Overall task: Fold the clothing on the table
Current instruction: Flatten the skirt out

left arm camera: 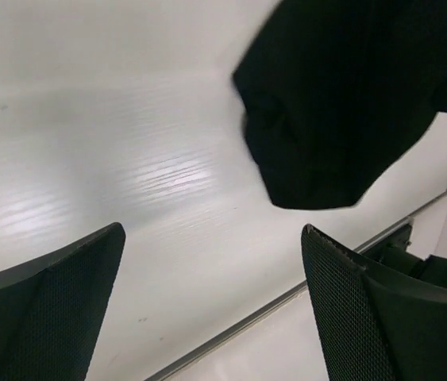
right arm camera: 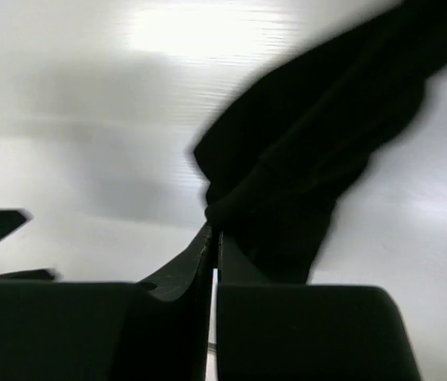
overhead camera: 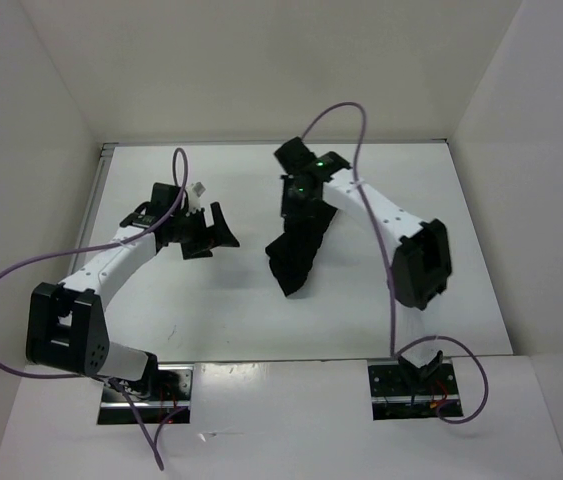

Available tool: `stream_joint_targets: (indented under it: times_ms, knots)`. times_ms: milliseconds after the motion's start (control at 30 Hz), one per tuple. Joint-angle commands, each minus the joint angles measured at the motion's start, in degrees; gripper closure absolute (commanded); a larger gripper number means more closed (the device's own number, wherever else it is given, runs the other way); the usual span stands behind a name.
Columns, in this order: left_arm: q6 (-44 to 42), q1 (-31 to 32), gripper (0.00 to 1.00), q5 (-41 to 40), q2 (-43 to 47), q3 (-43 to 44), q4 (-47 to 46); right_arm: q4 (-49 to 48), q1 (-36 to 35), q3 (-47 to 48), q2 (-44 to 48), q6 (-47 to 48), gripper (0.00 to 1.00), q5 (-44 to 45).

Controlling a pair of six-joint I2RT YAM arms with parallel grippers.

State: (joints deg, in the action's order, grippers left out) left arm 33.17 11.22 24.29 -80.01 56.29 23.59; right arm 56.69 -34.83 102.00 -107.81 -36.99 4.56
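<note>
There is one plain black, soft, matte piece of clothing (overhead camera: 291, 262) and one flat white rectangular table (overhead camera: 211, 310). Two white jointed arms are present, the left arm (overhead camera: 111, 262) and the right arm (overhead camera: 381, 208). There are two black two-finger grippers, the left gripper (left arm camera: 211, 232) and the right gripper (right arm camera: 212, 238). Each arm has one thin purple cable, the left cable (overhead camera: 1, 285) and the right cable (overhead camera: 346, 108), making two.
</note>
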Motion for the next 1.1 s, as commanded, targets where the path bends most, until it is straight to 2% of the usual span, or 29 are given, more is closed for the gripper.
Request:
stream_joint_targets:
  times_ms: [0, 33, 67, 133, 200, 333, 367, 467, 500, 533, 567, 600, 633, 667, 800, 933, 1067]
  knots:
    - [-0.7, -2.0, 0.02, 0.6, 0.1, 0.3, -0.3, -1.8, -5.6, 13.6, -7.8, 4.4, 1.0, -7.2]
    - [-0.7, -2.7, 0.02, 0.6, 0.7, 0.3, -0.3, -1.8, -5.6, 20.5, -8.6, 4.9, 1.0, -10.8]
    - [-0.7, -2.7, 0.02, 0.6, 0.7, 0.3, -0.3, -1.8, -5.6, 23.9, -9.2, 5.5, 1.0, -12.0]
    - [-0.7, -3.4, 0.02, 1.1, 0.7, 0.3, -0.3, -1.8, -5.6, 36.6, -9.7, 6.3, 1.0, -13.2]
    - [-0.7, -3.4, 0.02, 1.1, 0.2, 0.3, -0.3, -2.5, -5.6, 38.9, -8.2, 6.3, 1.0, -13.2]
    - [-0.7, -3.9, 0.02, 1.1, 0.2, 0.3, -0.3, -1.2, -5.6, 50.7, -7.1, 6.3, 1.0, -10.5]
    - [-0.7, -3.9, 0.02, 1.1, -0.3, -0.2, -0.3, 0.4, -5.1, 53.1, -7.1, 6.3, 1.0, -9.1]
    - [-0.7, -4.5, 0.02, 1.1, -0.3, -0.2, -0.3, 14.2, -4.4, 68.1, -14.5, 6.3, 1.0, -3.4]
    - [-0.7, -4.5, 0.02, 1.1, -0.3, -0.2, -0.3, 17.5, -2.6, 64.3, -15.0, 5.0, 1.0, -2.8]
    - [-0.7, -4.5, 0.02, 1.6, -0.9, -0.2, -0.3, 17.5, -2.6, 56.1, -14.4, 5.0, 1.0, -1.8]
    - [-1.3, -4.5, 0.02, 1.6, -0.9, -0.2, -0.3, 17.5, -2.6, 56.0, -13.8, 4.5, 1.0, 0.5]
    - [-1.3, -4.5, 0.02, 1.6, -1.5, -0.2, -0.3, 17.5, -3.1, 47.8, -12.4, 3.6, 1.0, 2.8]
    - [-1.3, -4.5, 0.02, 1.6, -1.5, -0.2, -0.3, 17.5, -3.1, 44.0, -11.9, 3.6, 1.0, 5.3]
    - [-1.3, -4.5, 0.02, 1.6, -1.5, -0.2, -0.3, 17.0, -3.7, 36.6, -11.2, 2.2, 1.0, 8.4]
    - [-1.8, -4.5, 0.02, 1.6, -2.5, -0.2, -0.3, 11.8, -3.1, 21.6, -4.6, 1.4, 1.0, 10.3]
    - [-1.8, -5.0, 0.02, 2.7, -3.7, 0.3, -0.9, 7.0, 0.6, 15.3, 1.6, 1.4, 1.0, 6.9]
    - [-1.8, -5.0, 0.02, 3.7, -4.2, 0.3, -1.5, 4.6, 1.3, 11.8, 6.1, 1.4, 1.0, 6.2]
